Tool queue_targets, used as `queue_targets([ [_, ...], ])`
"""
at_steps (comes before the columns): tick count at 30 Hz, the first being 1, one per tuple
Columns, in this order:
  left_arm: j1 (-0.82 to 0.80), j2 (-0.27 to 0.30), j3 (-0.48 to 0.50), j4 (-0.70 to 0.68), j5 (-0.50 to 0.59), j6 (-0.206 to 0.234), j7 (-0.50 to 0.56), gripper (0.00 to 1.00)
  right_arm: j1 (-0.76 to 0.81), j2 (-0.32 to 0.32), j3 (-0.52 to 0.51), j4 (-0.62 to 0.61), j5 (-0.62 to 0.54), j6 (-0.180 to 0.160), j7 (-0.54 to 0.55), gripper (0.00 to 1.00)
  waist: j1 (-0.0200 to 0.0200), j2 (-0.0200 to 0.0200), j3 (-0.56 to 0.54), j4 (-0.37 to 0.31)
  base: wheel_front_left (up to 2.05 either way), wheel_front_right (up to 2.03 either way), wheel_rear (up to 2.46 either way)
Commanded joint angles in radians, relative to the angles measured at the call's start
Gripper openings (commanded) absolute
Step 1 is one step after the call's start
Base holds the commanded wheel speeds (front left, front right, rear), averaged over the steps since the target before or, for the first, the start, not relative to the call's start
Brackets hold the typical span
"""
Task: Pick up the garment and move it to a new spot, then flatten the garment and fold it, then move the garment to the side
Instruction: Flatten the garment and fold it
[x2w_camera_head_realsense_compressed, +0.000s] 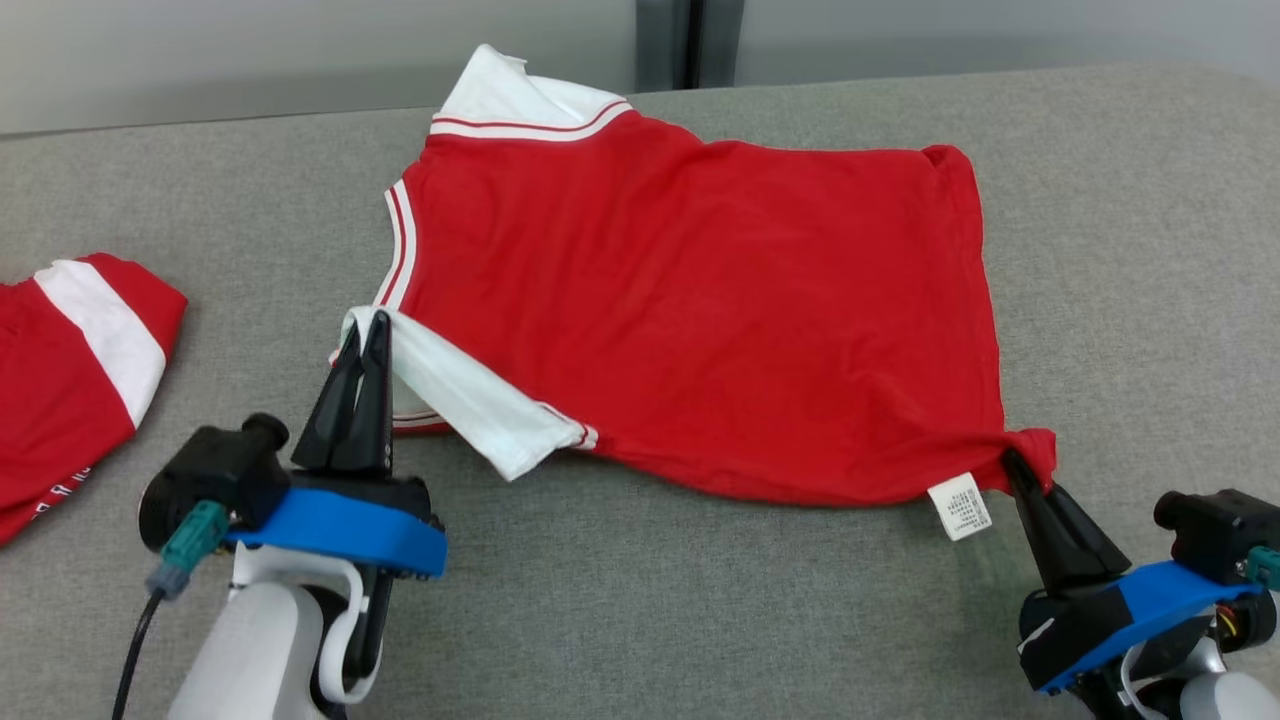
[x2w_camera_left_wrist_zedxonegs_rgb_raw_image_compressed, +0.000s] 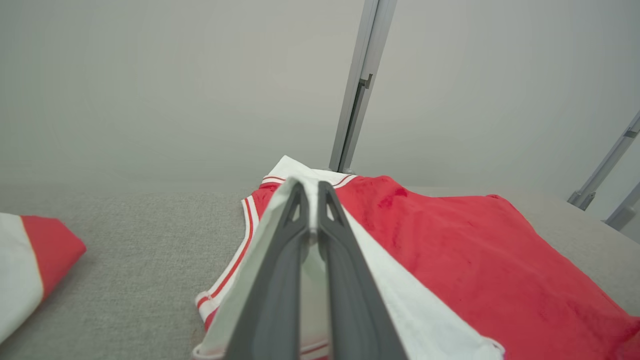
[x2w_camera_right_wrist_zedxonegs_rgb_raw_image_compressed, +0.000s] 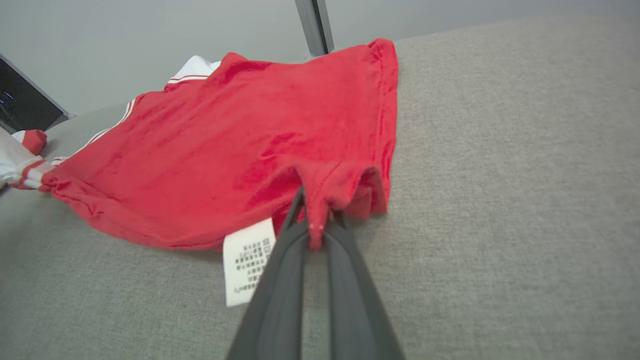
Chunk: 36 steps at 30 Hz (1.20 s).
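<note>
Garment (x2w_camera_head_realsense_compressed: 700, 310) lies left-right, neckline (x2w_camera_head_realsense_compressed: 397, 245) left; left gripper (x2w_camera_head_realsense_compressed: 365, 330) clamps sleeve (x2w_camera_head_realsense_compressed: 470, 395), right gripper (x2w_camera_head_realsense_compressed: 1012, 465) hem (x2w_camera_head_realsense_compressed: 1035, 445).

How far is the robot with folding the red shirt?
Done: the red shirt lies spread mostly flat on the grey surface. In hand: the left hand pinches its white sleeve, the right hand a hem corner. Left: the folds, then moving it aside.

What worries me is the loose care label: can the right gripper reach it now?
Likely not: the care label lies uncovered beside the right gripper, but it is shut on a corner of the red shirt.
</note>
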Motion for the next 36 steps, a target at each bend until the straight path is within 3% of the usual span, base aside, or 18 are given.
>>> queue_targets([
  [1,-0.055,0.008,-0.003,0.029,0.003,-0.013,0.003,0.0,-0.025,0.002,0.002,-0.001,0.006,0.001,0.003,0.0,-0.0002,0.0,0.011,0.0,0.0,0.0,0.0],
  [13,-0.294,0.007,-0.027,0.267,0.008,-0.058,-0.017,0.0,-0.141,-0.014,0.028,0.037,0.029,0.001,0.029,0.0,-0.0002,0.0,0.073,-0.018,0.0,0.0,0.0],
  [23,-0.462,0.014,-0.048,0.487,0.005,-0.082,-0.049,0.0,-0.277,-0.023,0.044,0.151,0.029,0.001,0.01,0.0,-0.0002,0.0,0.118,-0.028,0.0,0.0,0.0],
  [24,-0.474,0.014,-0.048,0.507,0.005,-0.083,-0.054,0.0,-0.286,-0.022,0.047,0.163,0.029,0.001,0.003,0.07,-0.0002,0.0,0.119,-0.029,0.0,0.0,0.0],
  [25,-0.484,0.014,-0.048,0.524,0.005,-0.084,-0.06,0.0,-0.294,-0.022,0.05,0.174,0.029,0.001,-0.002,0.49,-0.0002,0.0,0.12,-0.03,0.0,0.0,0.0],
  [26,-0.492,0.012,-0.049,0.54,0.008,-0.083,-0.065,0.52,-0.299,-0.021,0.054,0.186,0.03,0.001,-0.008,1.0,-0.0002,0.0,0.118,-0.03,0.0,0.0,0.0],
  [27,-0.499,0.01,-0.049,0.555,0.011,-0.081,-0.072,1.0,-0.301,-0.023,0.058,0.196,0.031,0.001,-0.016,1.0,-0.0002,0.0,0.117,-0.03,0.0,0.0,0.0],
  [36,-0.439,-0.002,-0.043,0.604,0.006,-0.084,-0.104,1.0,-0.232,-0.046,0.049,0.231,-0.018,0.001,-0.069,1.0,-0.0002,0.0,0.075,-0.012,0.0,0.0,0.0],
])
